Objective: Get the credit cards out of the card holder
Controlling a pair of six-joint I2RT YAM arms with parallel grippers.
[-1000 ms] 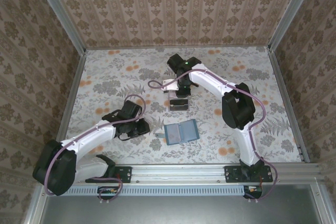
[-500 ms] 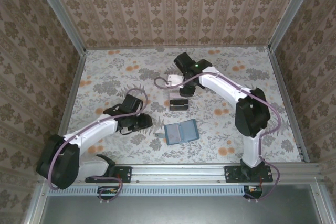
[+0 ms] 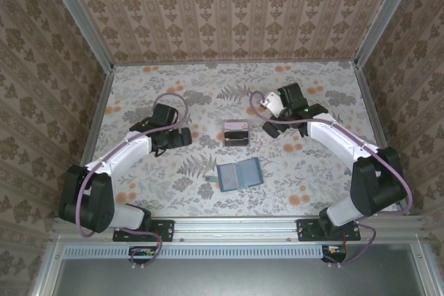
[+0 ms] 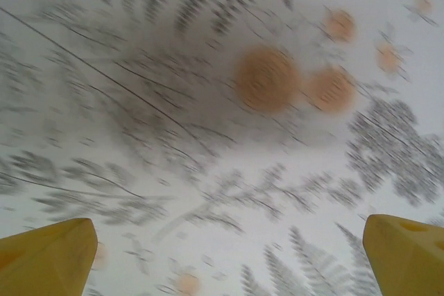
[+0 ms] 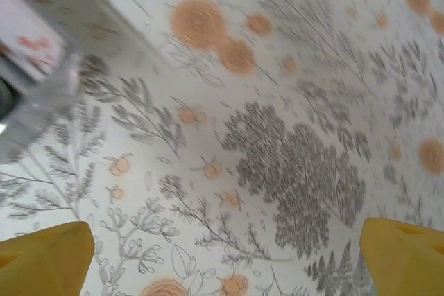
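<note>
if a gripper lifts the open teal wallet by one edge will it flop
The small teal-blue folding wallet lies opened flat in two panels, so it would probably hinge and droop at the fold. It looks thin, so likely light, and may slide when pushed.

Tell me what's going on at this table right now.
Nothing is being held. The teal card holder lies open on the table, near the arms' bases. Behind it, a small clear tray holds what look like the credit cards. The left gripper and right gripper are both open, one on each side of the tray, over the patterned tabletop.
</note>
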